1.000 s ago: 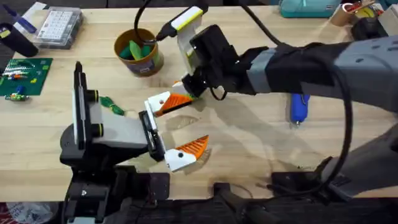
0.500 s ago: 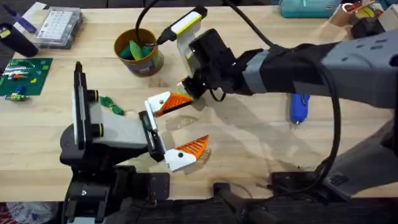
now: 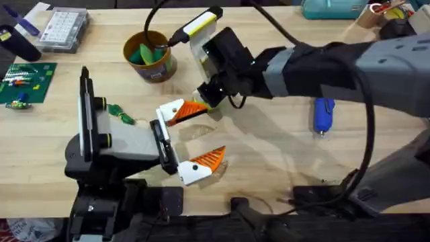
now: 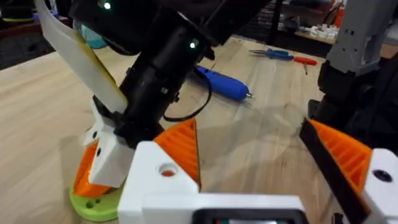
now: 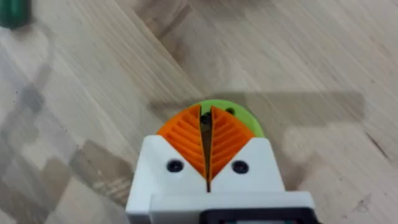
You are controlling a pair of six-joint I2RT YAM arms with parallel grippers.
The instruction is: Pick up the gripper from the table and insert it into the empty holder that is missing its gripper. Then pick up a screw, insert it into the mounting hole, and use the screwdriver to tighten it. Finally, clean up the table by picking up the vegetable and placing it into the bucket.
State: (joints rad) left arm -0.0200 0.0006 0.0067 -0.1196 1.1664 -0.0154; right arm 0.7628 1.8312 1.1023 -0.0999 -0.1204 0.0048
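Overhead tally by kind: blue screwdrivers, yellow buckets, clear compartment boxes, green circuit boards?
blue screwdriver: 1
yellow bucket: 1
clear compartment box: 1
green circuit board: 1
Total: 4

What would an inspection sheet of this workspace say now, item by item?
Surface: table, light wood planks.
Job's things: screwdriver lying flat toward the right; bucket holding green pieces; green vegetable on the table beside the left arm.
Clutter: clear compartment box; circuit board; green disc.
Grippers: left gripper open; right gripper shut, above the disc.
Cables: black cable arching over the bucket.
Surroundings: teal case at the far edge.
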